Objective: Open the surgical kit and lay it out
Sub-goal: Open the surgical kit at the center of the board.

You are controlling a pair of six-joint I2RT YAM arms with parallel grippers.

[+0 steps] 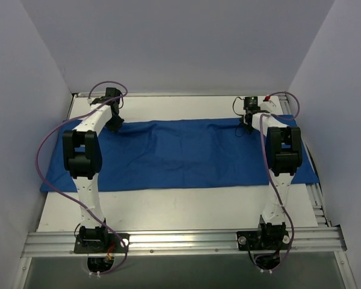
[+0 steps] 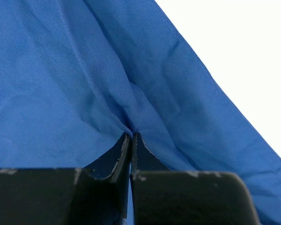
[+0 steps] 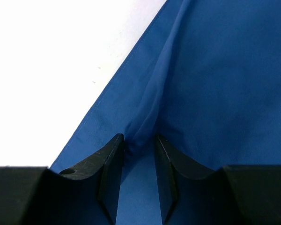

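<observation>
– Cloth wrap [image 1: 186, 153] first: where does it lie against each end effector?
– You have one royal-blue cloth wrap, spread as a wide band across the white worktop [image 1: 186, 208], reaching from its left side to its right. Your left end effector [image 2: 131, 136] is at the wrap's back edge, well in from its left end, and your right end effector [image 3: 139, 139] is at the same edge, well in from its right end.
– And the grip on each?
– Your left one is pressed fully together, with a fold of the cloth pinched between the tips. Your right one stands partly apart. A ridge of cloth runs up between its fingers [image 3: 111, 157] and touches both, but whether they clamp it I cannot tell.
– Count?
– One wrap, two arms, two end effectors, each of them at the cloth.
</observation>
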